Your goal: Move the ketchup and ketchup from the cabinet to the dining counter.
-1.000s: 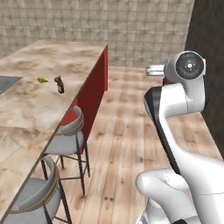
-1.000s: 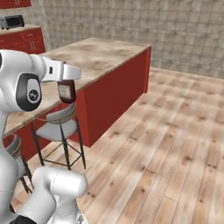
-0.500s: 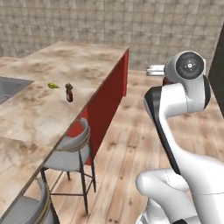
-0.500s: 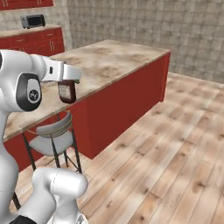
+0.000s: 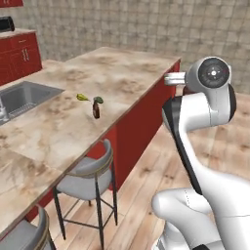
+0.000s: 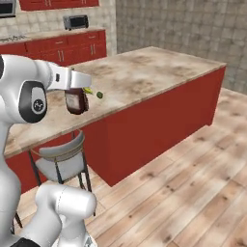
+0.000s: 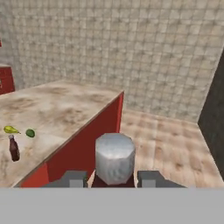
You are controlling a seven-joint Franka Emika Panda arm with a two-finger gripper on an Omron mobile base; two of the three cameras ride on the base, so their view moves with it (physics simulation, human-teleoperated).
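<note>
My gripper point(image 6: 76, 99) is shut on one ketchup bottle point(image 6: 76, 102), dark red-brown with a pale label, held in the air beside the long edge of the dining counter point(image 6: 144, 77). In the hand view its grey cap point(image 7: 114, 157) stands between my two fingertips point(image 7: 72, 179). The other ketchup bottle point(image 5: 96, 108) stands upright on the marbled top point(image 5: 58, 132), also small at the left of the hand view point(image 7: 14, 148). Red cabinets are in view at the back wall.
A yellow item point(image 5: 83, 97) and a small green one point(image 5: 99, 99) lie by the standing bottle. A steel sink point(image 5: 24, 95) is set into the counter. Two stools point(image 5: 88, 173) stand along its red side. Low red units with a toaster oven point(image 6: 75, 21) line the back wall.
The whole picture has shifted: the base has moved, and the counter now sits nearer and further right in the views. The bottle stays in my grip and the arm holds its pose.
</note>
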